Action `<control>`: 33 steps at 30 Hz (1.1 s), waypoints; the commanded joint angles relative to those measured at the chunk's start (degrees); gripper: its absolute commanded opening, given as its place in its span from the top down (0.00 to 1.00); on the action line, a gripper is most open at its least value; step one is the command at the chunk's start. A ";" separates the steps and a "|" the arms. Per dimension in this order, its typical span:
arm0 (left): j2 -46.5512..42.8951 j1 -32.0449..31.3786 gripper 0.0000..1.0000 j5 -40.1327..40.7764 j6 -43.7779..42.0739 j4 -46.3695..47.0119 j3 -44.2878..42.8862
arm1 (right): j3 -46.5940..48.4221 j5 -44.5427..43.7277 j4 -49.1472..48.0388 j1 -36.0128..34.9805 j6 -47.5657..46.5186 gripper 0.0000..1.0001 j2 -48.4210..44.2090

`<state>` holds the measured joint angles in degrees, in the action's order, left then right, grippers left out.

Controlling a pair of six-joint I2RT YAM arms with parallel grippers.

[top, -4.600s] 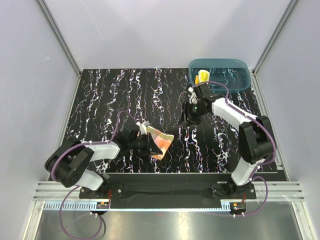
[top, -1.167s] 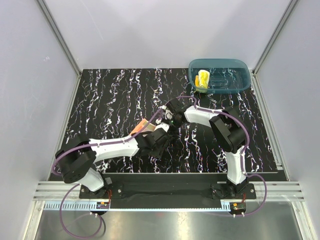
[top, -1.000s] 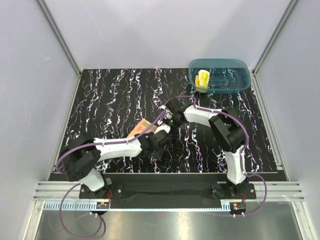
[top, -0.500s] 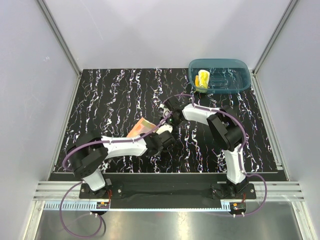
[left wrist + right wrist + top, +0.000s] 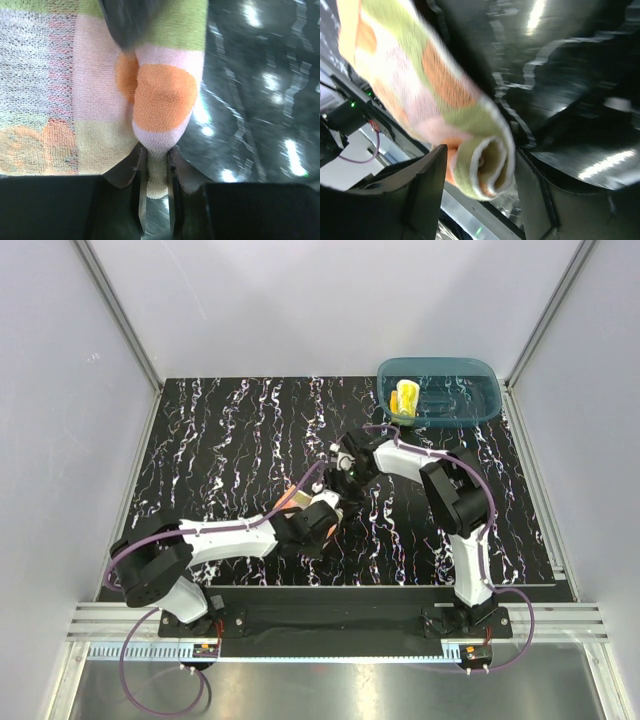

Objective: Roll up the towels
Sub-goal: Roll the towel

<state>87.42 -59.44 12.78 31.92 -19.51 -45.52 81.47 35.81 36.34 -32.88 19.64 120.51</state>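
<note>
I've got the black marbled tabletop point(image 5: 200, 440), with a teal tub point(image 5: 484, 371) at its far right corner. The orange patterned towel point(image 5: 289, 502) is mid-tabletop between both arms, partly rolled; the roll's end shows in the right wrist view. The yellow towel point(image 5: 405, 397) lies rolled inside the tub. Left gripper point(image 5: 155, 200) is clamped on a fold of the patterned towel. Right gripper point(image 5: 479, 196) is apart, straddling the roll's end.
</note>
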 commanded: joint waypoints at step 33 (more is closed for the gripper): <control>4.78 26.92 0.90 -55.23 31.28 46.50 21.35 | -27.59 1.36 -28.24 -0.16 9.27 0.23 -21.29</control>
<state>90.21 -33.23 -37.91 60.23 20.27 -24.49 55.46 32.27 19.31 -30.87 25.12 98.61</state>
